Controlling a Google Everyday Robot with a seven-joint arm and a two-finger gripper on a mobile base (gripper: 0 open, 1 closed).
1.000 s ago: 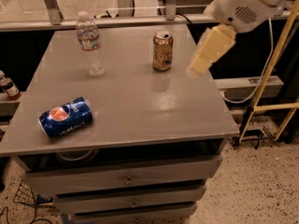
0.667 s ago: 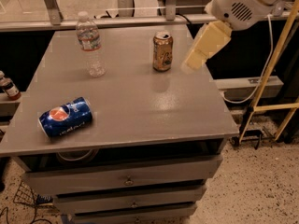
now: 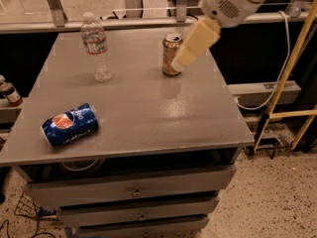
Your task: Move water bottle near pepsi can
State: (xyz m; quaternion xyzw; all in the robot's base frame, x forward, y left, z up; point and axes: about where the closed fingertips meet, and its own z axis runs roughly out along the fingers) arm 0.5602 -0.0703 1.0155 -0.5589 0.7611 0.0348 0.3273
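You have one big thing here: the grey flat-topped metal cabinet (image 3: 148, 113), with drawers (image 3: 133, 192) in its front. Its top spreads below the claw and mostly to the claw's left.

Over the far right corner hangs the robot's white rounded arm housing (image 3: 229, 3). From it the cream, tapered gripper (image 3: 181, 62) slants down and to the left. You cannot tell whether the claw is wide or narrow.

To the claw's right, off the cabinet, lean the slanted yellow metal poles (image 3: 292, 68).

The small clear ribbed plastic water bottle (image 3: 96, 46), with a white cap and a red-and-white label band, stands upright on the far part of the top, well to the left of the claw.

The blue Pepsi can (image 3: 69, 124) lies on its side near the front left corner. It is far down and left of the claw and well apart from the water bottle.

The gold-brown soda can (image 3: 171, 53) stands upright just beside the claw's tip, on its left (whether they touch, you cannot tell).

Smallest is the little brown white-capped bottle (image 3: 10, 93). It stands off the cabinet at the far left edge.
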